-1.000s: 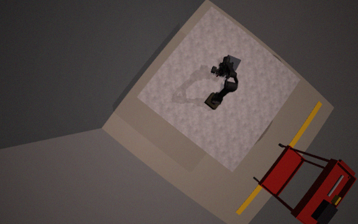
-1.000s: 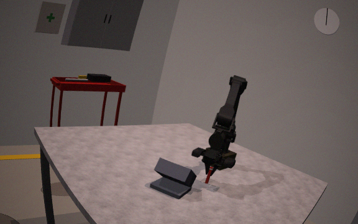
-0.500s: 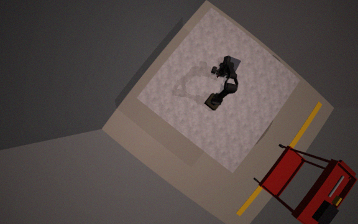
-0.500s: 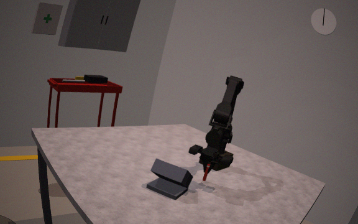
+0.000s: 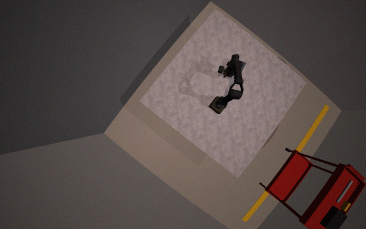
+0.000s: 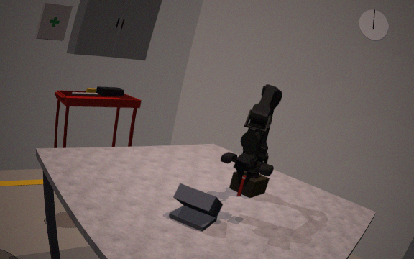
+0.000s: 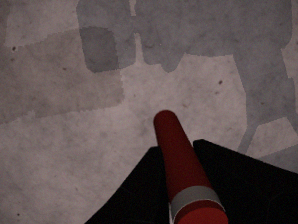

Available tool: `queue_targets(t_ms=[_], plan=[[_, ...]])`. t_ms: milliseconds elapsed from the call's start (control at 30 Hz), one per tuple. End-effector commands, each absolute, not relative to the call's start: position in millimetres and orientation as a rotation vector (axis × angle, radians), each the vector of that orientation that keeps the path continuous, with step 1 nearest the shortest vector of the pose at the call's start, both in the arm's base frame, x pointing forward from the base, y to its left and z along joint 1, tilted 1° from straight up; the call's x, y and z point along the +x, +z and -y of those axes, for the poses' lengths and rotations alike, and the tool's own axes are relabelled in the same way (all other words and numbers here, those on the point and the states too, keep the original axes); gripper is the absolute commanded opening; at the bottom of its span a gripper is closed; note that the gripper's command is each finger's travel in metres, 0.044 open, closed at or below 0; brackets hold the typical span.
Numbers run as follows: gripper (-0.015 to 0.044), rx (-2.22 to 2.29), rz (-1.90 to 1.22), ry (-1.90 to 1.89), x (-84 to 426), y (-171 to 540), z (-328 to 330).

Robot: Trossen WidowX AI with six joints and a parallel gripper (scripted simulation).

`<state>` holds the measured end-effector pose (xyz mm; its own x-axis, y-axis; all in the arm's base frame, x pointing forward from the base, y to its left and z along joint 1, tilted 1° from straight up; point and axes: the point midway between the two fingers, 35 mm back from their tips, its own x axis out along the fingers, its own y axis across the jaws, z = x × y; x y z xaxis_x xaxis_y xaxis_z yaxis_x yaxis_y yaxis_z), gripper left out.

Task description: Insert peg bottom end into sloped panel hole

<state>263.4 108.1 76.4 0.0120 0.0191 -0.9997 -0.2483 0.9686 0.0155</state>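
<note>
Gripping the red peg (image 7: 184,175) near its top, our tool (image 6: 243,175) is closed on it, holding it upright above the worktop (image 6: 121,173) just beside the sloped panel (image 6: 196,206).

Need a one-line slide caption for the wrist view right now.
Gripper shut on the red peg, seen end-on above the grey table.

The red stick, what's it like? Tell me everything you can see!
The red peg is a smooth, round rod, plastic-looking, with a pale grey band just under its flat top. It stands nearly upright, its bottom end above the speckled table. The dark gripper is shut on its upper part. The grey sloped panel sits apart from it.
</note>
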Motion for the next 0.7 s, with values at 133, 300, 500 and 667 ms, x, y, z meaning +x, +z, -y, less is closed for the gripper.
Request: queue_targets(t_ms=[133, 300, 500, 667], plan=[[0.0, -0.129, -1.518, 0.186, 268, 83, -105], [0.0, -0.066, -1.48, 0.153, 274, 87, -101], [0.0, 0.008, -1.434, 0.115, 281, 92, -95], [0.0, 0.069, -1.395, 0.084, 287, 97, -91]])
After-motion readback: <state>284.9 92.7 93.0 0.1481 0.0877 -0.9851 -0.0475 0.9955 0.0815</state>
